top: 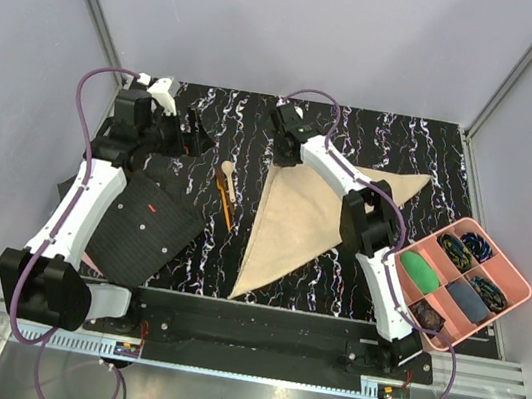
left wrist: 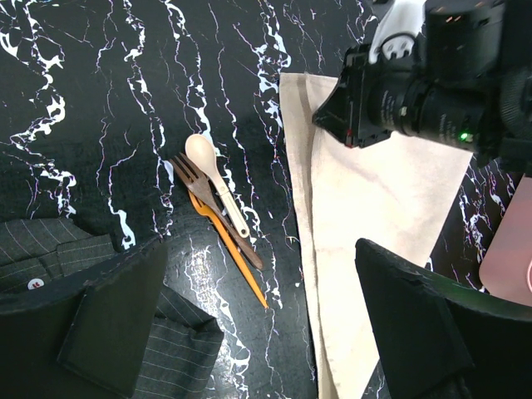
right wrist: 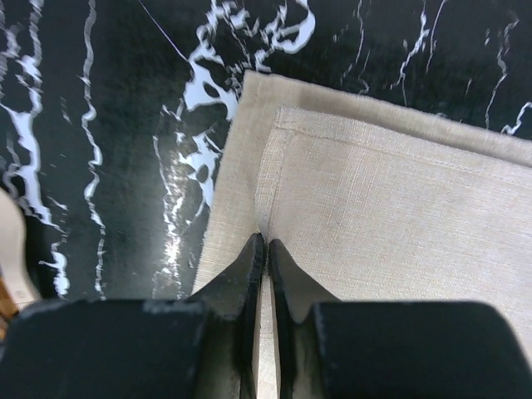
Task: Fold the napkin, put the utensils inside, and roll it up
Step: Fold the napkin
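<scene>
Black marbled table (top: 407, 141) first, and across its middle lies the napkin (top: 294, 214), folded into a triangle. To its left is a dark pinstriped garment. The right gripper (right wrist: 266, 245) sits at the napkin's far corner, jaws nearly together, nipping the cloth at the hem. Whether it has one layer or two, I can't tell. The left gripper (top: 193, 135) hangs wide and holds nothing, above the utensils (left wrist: 220, 208). They lie bundled on bare table just beside the napkin's left edge. The danger is that thin bite. A quick lift could let the hem slip free. If both layers are caught, the whole cloth could drag, maybe into the utensils.
</scene>
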`<action>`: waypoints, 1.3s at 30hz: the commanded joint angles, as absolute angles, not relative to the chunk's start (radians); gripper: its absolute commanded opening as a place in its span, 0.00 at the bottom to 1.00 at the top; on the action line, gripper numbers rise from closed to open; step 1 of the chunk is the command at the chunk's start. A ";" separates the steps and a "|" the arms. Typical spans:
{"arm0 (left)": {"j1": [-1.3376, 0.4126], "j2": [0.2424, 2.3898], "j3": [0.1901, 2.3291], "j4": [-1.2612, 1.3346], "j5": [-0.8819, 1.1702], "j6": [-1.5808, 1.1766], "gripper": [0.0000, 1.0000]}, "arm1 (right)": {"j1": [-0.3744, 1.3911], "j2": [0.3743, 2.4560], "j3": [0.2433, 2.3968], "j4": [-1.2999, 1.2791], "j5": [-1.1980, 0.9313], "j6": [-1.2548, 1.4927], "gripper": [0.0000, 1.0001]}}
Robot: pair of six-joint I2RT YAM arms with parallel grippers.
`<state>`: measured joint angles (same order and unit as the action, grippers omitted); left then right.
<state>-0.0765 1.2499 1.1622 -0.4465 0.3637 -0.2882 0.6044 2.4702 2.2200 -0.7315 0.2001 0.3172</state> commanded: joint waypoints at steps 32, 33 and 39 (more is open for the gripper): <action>-0.072 1.226 1.161 -0.399 0.400 -0.295 0.98 | 0.611 2.596 2.427 -0.776 0.143 0.276 0.54; -0.074 1.224 1.161 -0.397 0.402 -0.295 0.98 | 0.611 2.591 2.425 -0.776 0.135 0.275 0.59; -0.072 1.229 1.161 -0.399 0.402 -0.295 0.98 | 0.633 2.441 2.287 -0.729 0.083 0.230 0.67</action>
<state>-0.0765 1.2499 1.1622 -0.4465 0.3714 -0.2886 0.6052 2.5877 2.3672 -0.7677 0.1345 0.2718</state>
